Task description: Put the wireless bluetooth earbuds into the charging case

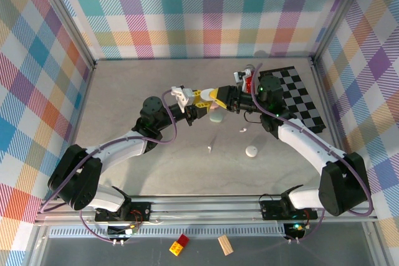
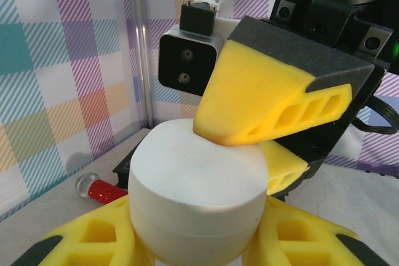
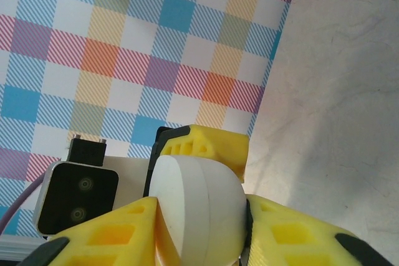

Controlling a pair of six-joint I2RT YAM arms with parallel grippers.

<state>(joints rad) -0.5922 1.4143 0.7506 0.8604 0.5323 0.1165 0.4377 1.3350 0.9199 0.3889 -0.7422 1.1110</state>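
A grey table [image 1: 143,154] is seen. A black-and-white checkered mat [image 1: 299,101] is laid flat on it, to the right of the right gripper [image 1: 219,101]. A red tube with a silver cap [image 2: 100,189] is laid at the mat's edge. Nearer the bases than that gripper, a white earbud [image 1: 243,130] and a round white case [image 1: 251,151] are found. A second white earbud [image 1: 210,149] is placed on the near side of the left gripper [image 1: 209,104].

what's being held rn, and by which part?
White charging case, held by both: left gripper clamps its lower body at the sides, right gripper pinches its upper part.
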